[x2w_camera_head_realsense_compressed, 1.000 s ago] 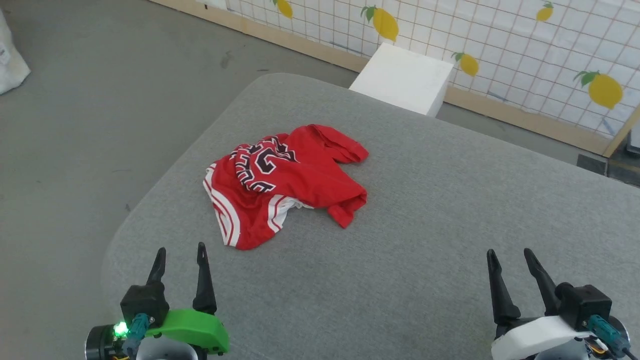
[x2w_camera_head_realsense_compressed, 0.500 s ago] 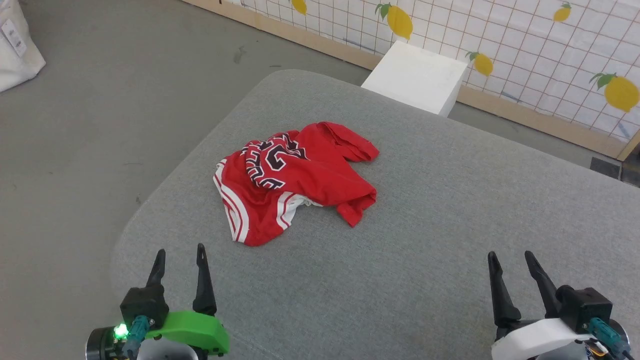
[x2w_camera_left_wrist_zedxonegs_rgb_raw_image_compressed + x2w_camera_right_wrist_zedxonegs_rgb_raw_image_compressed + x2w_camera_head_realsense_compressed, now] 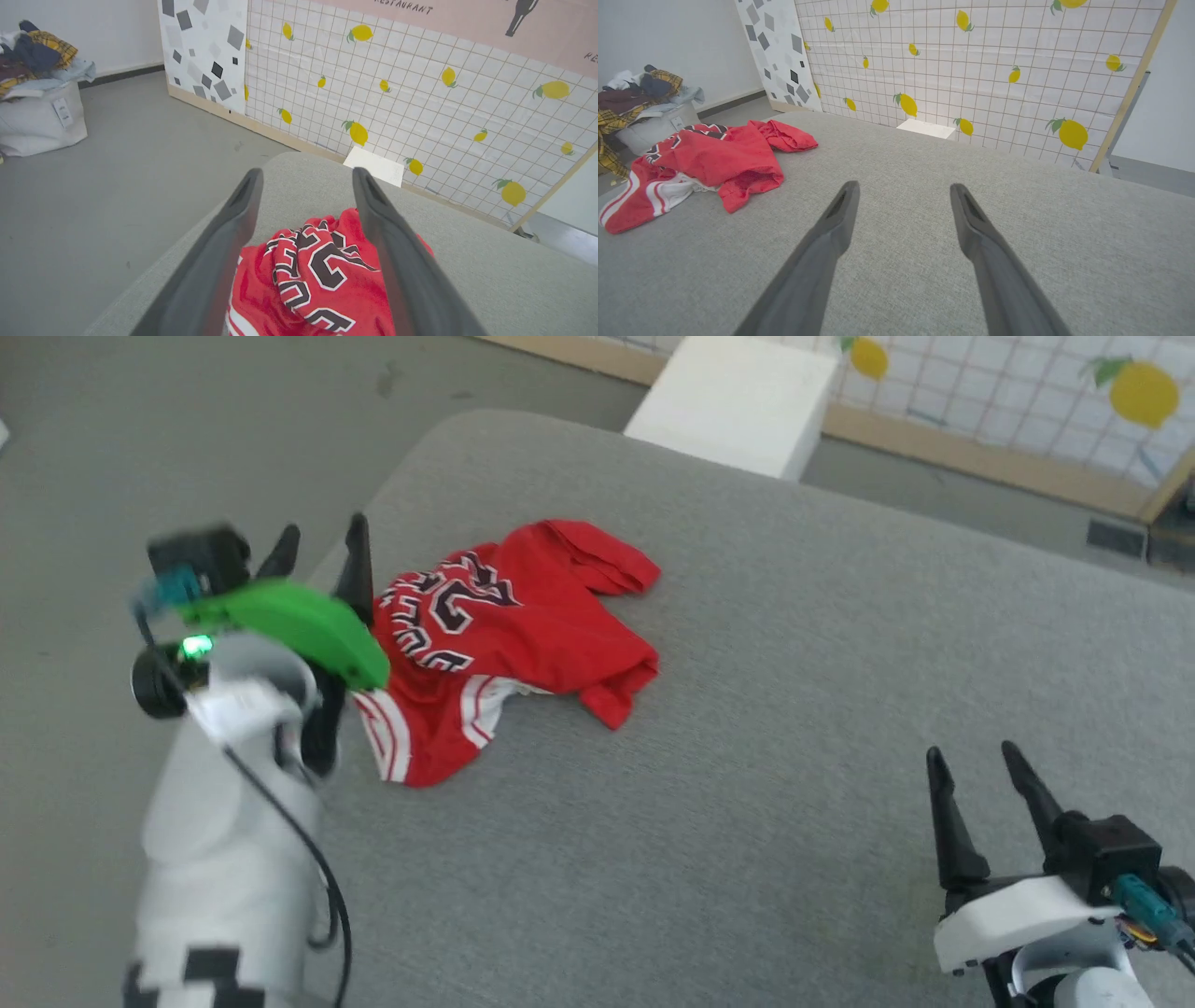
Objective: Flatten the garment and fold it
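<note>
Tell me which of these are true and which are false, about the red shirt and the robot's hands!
1. The garment lies crumpled on the grey table. True.
2. The left gripper is squeezing the garment. False: it is open at the garment's edge and holds nothing.
3. The right gripper is open over bare table, away from the garment. True.
4. The box beyond the table is blue. False: it is white.
</note>
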`<state>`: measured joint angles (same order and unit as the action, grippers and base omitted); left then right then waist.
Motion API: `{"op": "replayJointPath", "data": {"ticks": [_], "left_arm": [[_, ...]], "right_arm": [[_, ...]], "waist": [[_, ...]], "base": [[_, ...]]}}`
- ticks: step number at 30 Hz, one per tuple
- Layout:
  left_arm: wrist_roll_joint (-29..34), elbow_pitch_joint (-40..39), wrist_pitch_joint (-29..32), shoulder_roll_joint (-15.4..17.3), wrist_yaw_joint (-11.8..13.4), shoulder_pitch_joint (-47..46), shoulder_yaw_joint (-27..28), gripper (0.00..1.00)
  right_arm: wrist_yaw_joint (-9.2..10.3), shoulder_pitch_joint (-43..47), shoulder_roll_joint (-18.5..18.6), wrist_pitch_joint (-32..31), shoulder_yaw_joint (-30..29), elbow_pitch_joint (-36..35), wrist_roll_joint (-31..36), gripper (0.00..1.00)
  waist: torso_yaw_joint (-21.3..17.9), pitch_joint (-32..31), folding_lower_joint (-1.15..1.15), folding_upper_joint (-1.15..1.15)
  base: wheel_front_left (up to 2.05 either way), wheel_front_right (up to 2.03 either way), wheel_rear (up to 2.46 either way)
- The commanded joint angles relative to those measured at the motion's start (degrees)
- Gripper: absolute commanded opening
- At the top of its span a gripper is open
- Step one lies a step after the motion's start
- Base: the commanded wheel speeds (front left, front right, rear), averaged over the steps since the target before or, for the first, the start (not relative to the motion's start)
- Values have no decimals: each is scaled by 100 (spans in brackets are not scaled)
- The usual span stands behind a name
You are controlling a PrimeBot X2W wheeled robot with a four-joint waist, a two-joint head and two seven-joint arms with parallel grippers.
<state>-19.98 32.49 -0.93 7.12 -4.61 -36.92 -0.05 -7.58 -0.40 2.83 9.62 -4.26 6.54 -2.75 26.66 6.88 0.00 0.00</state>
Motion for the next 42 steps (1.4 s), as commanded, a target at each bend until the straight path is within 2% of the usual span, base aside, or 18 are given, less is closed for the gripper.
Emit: {"op": "replayJointPath", "data": {"ticks": [1, 6, 9, 13, 19, 21, 22, 23, 28, 30, 35, 40, 42], "left_arm": [[-159, 304, 348, 56, -29, -266, 83, 100], [-590, 1569, 2134, 228, 311, -1173, 321, 100], [-721, 2005, 2938, 299, 464, -1493, 355, 100], [-762, 2341, 3552, 331, 579, -1661, 301, 100], [-773, 2694, 4030, 233, 655, -1650, 181, 100], [-820, 2722, 3969, 165, 660, -1613, 201, 100], [-820, 2730, 3907, 148, 671, -1594, 199, 33], [-814, 2720, 3765, 144, 696, -1571, 206, 0], [-905, 2565, 2746, 132, 767, -1565, 404, 0], [-931, 2490, 2330, 149, 712, -1621, 461, 0], [-946, 2209, 1423, 248, 344, -1949, 485, 0], [-987, 1834, 1103, 368, -34, -2447, 399, 0], [-1145, 1607, 1072, 321, -149, -2653, 406, 0]], "right_arm": [[9, -70, 5, -59, -25, -98, 82, 100], [9, -73, 5, -253, -176, -497, 254, 100], [9, -50, 5, -348, -243, -738, 302, 100], [9, -35, 5, -425, -311, -955, 339, 100], [9, -24, 5, -504, -405, -1173, 375, 100], [9, -29, 5, -526, -418, -1193, 394, 100], [9, -37, 5, -537, -425, -1200, 403, 100], [9, -53, 5, -549, -417, -1206, 415, 100], [9, -115, 5, -559, -372, -1166, 426, 100], [9, -133, 5, -553, -342, -1116, 414, 100], [9, -133, 5, -443, -283, -861, 295, 100], [9, -109, 5, -248, -188, -509, 23, 100], [9, -91, 5, -141, -153, -339, -91, 100]], "waist": [[-552, 552, 0, 0], [-1026, 1022, 0, 0], [-1233, 1268, 0, 0], [-1363, 1505, 0, 0], [-1321, 1748, 0, 0], [-1258, 1770, 0, 0], [-1221, 1774, 0, 0], [-1184, 1769, 0, 0], [-997, 1626, 0, 0], [-926, 1523, 0, 0], [-796, 1131, 0, 0], [-895, 684, 0, 0], [-999, 482, 0, 0]], "base": [[0, 0, 0], [0, 0, 0], [0, 0, 0], [0, 0, 0], [0, 0, 0], [0, 0, 0], [0, 0, 0], [0, 0, 0], [0, 0, 0], [0, 0, 0], [0, 0, 0], [0, 0, 0], [0, 0, 0]]}}
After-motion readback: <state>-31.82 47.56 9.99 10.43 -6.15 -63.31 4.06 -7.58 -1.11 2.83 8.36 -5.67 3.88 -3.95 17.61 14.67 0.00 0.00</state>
